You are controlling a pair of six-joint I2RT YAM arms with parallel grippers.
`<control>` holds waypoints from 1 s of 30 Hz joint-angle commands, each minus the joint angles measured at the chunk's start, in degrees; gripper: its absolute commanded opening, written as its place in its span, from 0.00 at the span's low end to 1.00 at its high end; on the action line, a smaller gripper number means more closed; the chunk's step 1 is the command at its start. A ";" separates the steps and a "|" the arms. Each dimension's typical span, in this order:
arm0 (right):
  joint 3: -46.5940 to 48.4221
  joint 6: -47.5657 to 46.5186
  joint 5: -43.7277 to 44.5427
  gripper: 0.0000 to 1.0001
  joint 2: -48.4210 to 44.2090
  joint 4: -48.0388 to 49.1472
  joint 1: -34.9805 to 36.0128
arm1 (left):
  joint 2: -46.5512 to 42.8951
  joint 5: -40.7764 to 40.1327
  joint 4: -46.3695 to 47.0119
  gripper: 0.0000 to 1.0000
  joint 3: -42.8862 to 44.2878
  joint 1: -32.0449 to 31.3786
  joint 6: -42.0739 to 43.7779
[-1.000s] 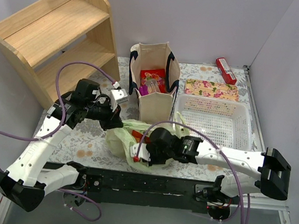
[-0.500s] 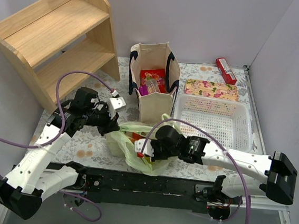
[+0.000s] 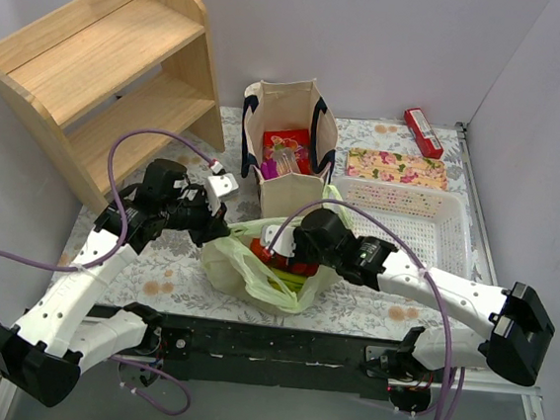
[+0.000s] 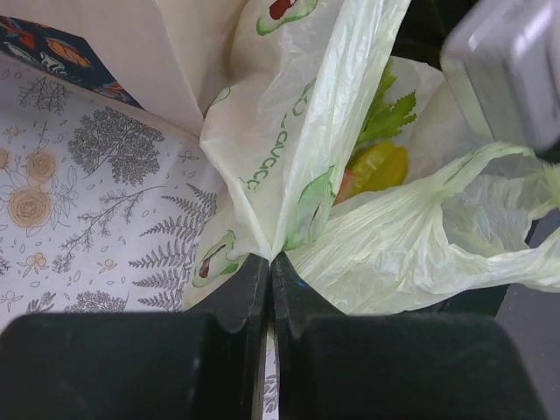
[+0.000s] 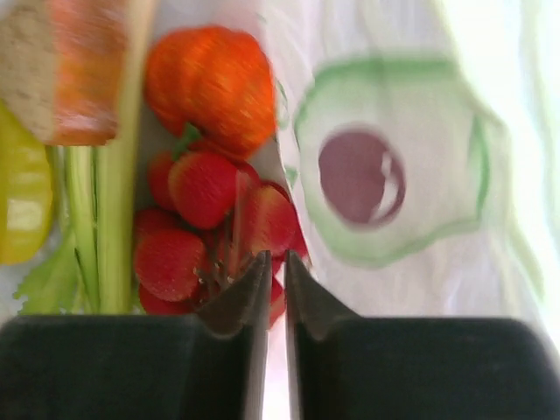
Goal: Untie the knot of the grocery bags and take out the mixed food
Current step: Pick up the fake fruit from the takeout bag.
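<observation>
Green plastic bag [image 3: 227, 266] spread betw. both hands: L hand [image 4: 269, 259] clenched on film, R hand [image 5: 273, 259] opening inside bag mouth. Strawberries [image 5: 201, 191] just ahead of R hand. Step: opening mouth. Next: reach in for food.

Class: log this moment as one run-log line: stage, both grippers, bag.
stage: opening green bag | left gripper: shut on green bag | right gripper: opening inside green bag | strawberries: inside bag

The right wrist view was blurred, smearing the strawberries [image 5: 201, 188] and orange fruit [image 5: 210, 83]; a brown piece [image 5: 57, 74] was cut off at the top. From above, the tote's [image 3: 286, 196] contents were too small to name.
</observation>
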 commanded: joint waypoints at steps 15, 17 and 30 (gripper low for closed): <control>3.37 0.61 -9.46 0.55 -0.57 -16.11 -2.21 | -0.60 2.94 3.47 0.00 1.81 0.13 -0.72; 5.13 1.92 -11.11 0.53 -0.66 -17.17 -2.30 | -0.95 2.67 3.73 0.00 1.20 0.13 -0.72; 15.07 5.53 -21.15 0.55 -1.27 -26.32 -2.30 | -1.83 3.11 4.44 0.00 0.06 0.13 -1.95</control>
